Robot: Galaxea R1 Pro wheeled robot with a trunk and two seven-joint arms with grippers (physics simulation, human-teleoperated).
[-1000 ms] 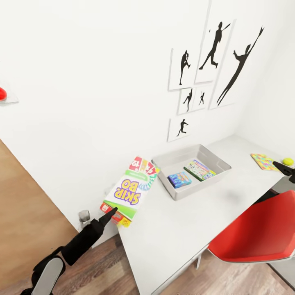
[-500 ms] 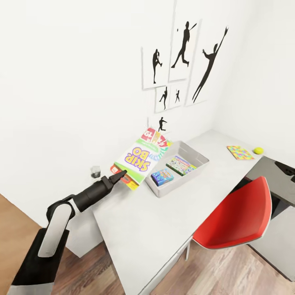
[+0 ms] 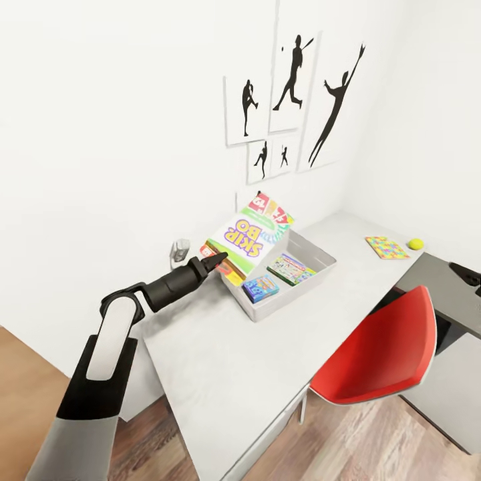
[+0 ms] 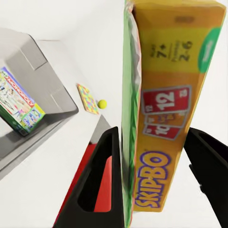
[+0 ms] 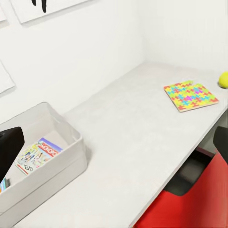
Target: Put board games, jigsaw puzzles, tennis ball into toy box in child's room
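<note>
Right now the green-white Skip-Bo board game (image 3: 248,235) is pinched by its red-ended near edge in the left gripper (image 3: 217,259), whose two fingers (image 4: 102,185) stand on either side of the box, closed against its faces. From the jaws the box rises up and away, tilted, and in the head view its far half overlaps the wall-side edge of the toy box (image 3: 314,250). In the left wrist view the box's yellow and red narrow side (image 4: 168,102) runs straight out between the fingers.

Just beyond the jaws, inside the grey bin, lie two more board games: the small blue one (image 3: 260,288) close to the near wall and the longer pale colourful one (image 3: 291,268) beside it, further in. The bin rests on the table (image 3: 220,361), near the wall with the black athlete silhouette prints (image 3: 294,83).

Well past the bin, towards the far corner of the desk, a jigsaw puzzle (image 3: 387,247) lies flat, with the tennis ball (image 3: 415,244) just beside it and apart from it. I can make out one puzzle square; whether a second lies under it I cannot tell.

A red chair (image 3: 381,354) stands at the desk's front edge on the wood plank floor (image 3: 361,441). The right gripper (image 3: 467,274) shows as a dark tip at the head view's edge, over a grey cabinet (image 3: 441,280); how its jaws stand I cannot tell.
</note>
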